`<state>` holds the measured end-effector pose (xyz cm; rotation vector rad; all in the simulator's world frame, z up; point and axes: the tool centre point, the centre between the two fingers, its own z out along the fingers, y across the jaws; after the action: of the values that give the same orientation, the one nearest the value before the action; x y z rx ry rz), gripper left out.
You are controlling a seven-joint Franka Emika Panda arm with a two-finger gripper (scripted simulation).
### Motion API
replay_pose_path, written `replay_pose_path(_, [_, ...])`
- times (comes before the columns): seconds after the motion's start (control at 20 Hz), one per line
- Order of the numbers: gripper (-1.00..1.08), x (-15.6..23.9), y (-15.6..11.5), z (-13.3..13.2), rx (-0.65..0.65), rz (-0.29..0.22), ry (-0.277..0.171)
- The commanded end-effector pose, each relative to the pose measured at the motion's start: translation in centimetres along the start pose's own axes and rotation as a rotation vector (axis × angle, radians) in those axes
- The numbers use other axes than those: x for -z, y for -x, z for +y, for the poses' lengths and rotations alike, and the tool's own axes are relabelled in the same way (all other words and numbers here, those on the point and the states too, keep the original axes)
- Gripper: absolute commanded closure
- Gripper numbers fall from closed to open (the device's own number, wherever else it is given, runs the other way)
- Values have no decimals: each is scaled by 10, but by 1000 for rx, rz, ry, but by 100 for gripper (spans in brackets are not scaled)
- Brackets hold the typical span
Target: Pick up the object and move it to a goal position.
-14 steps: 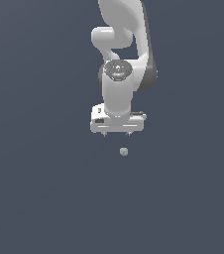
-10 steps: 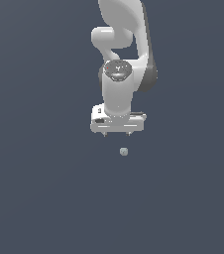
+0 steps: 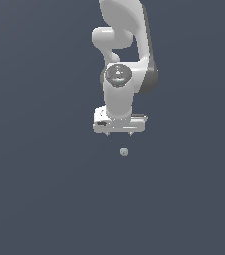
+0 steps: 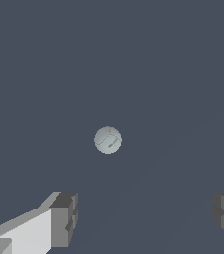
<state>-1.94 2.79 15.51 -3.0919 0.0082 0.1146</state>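
Ball (image 4: 107,139) small, round, likely light and prone to roll: with the gripper (image 3: 120,133) jaws standing apart, you should pinch it across its middle.

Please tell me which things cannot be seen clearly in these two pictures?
- Exterior view: the ball is too small for surface detail.
- Exterior view: the gripper fingertips are tiny stubs.
- Wrist view: both fingers are cut off by the picture's edges.
- No goal marker shows in either view.
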Motion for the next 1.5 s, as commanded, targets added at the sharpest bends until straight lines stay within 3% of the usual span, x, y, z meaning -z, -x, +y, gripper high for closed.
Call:
replay_pose_path(0.0, [-92, 0, 0, 0, 0, 0, 0])
replay_pose_path(0.6, [-92, -15, -5, -5, -100, 12, 5])
replay_pose_path(1.45, [-92, -67, -19, -23, -450, 64, 22])
